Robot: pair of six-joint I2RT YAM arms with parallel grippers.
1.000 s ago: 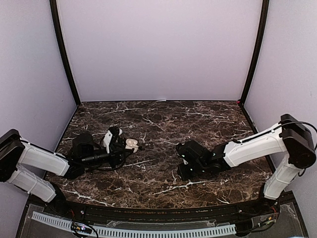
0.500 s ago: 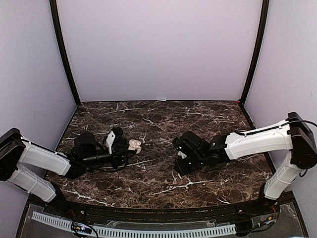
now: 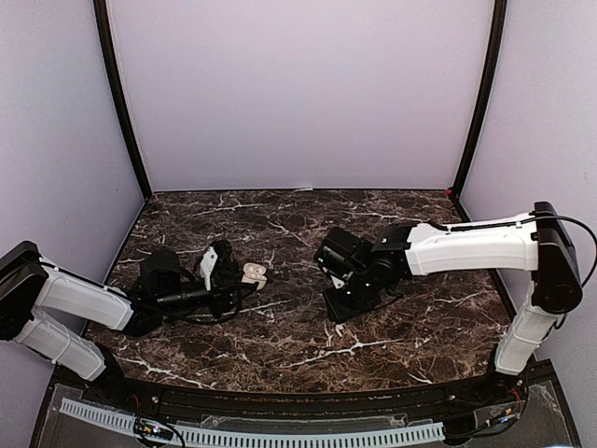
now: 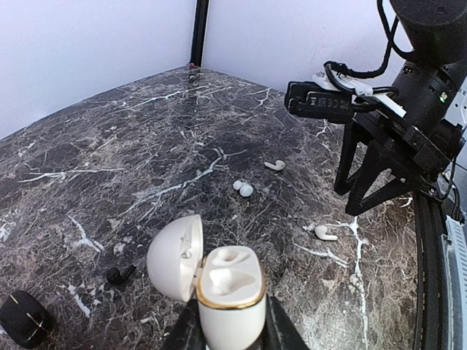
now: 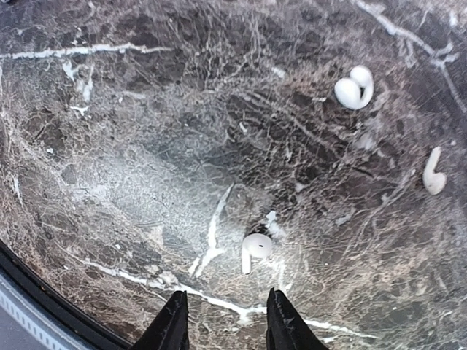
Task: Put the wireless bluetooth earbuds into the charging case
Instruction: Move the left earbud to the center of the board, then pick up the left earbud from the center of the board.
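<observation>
On the dark marble table (image 3: 280, 350), toward its left side, the left gripper (image 4: 232, 334) was clenched on the base of the white charging case (image 4: 230, 292). A finger pressed each flank, holding it upright with its gold-rimmed mouth facing up. The lid (image 4: 175, 257) hung open to one side, touching the marble or just above it; which could not be told. The white earbuds (image 4: 323, 233) lay loose on the stone between the two arms, well apart from the case. One stemmed earbud (image 5: 255, 248) lay on a pale vein just beyond the tips of the right gripper (image 5: 224, 321). The jaws stood parted with only bare marble between them, grasping nothing. Farther off sat a two-lobed white piece (image 5: 354, 87); whether it was one bud or two touching could not be told. A curved bud (image 5: 433, 173) lay off to its side. From the left wrist, the right gripper pointed down at the table, near the stemmed earbud. A small black earbud (image 4: 120, 274) lay beside the open lid, and a rounded black object (image 4: 22, 317) sat at the frame's lower left corner.
</observation>
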